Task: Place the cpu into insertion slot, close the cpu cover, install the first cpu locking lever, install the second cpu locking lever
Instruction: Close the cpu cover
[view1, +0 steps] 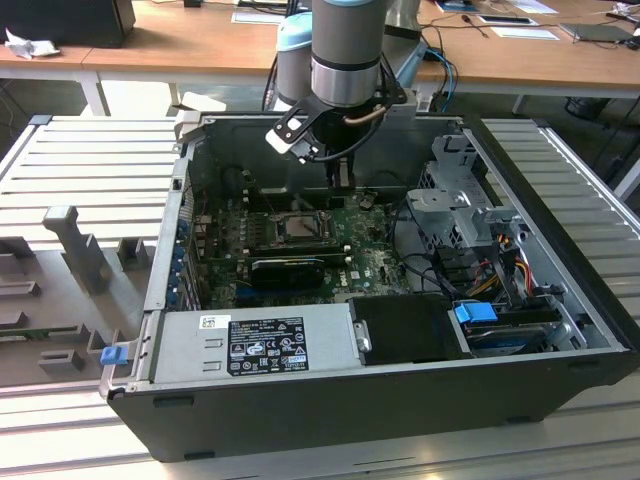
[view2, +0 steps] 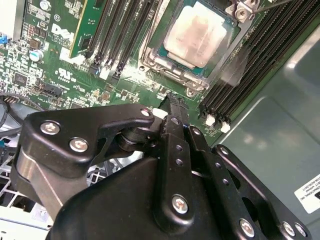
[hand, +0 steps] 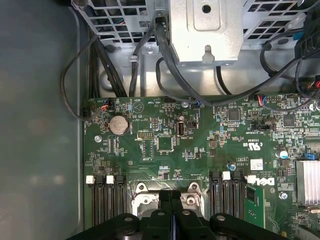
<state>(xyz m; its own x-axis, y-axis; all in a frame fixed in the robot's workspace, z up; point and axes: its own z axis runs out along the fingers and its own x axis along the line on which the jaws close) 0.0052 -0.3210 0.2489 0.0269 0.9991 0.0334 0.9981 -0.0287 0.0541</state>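
Observation:
The cpu (view2: 195, 37), a pale silvery square, lies flat in the insertion slot (view2: 150, 62) on the green board. The silver frame of the cpu cover (view2: 200, 76) lies around its edges. In the exterior view the slot (view1: 300, 228) sits mid-board inside the open computer case, and my gripper (view1: 342, 180) hangs just beyond its far side. In both wrist views the black fingers are pressed together with nothing between them. The gripper (view2: 172, 97) tip is a short way off the slot's rim, and my gripper (hand: 171, 195) hides part of the slot (hand: 142, 197).
Long black ribbed memory slots (view2: 240, 65) flank the socket, and a green card (view2: 82, 25) stands in one. A grey power supply (view1: 260, 340) fills the case front. A metal drive cage (view1: 460, 200) with cables (hand: 165, 65) stands on the exterior view's right.

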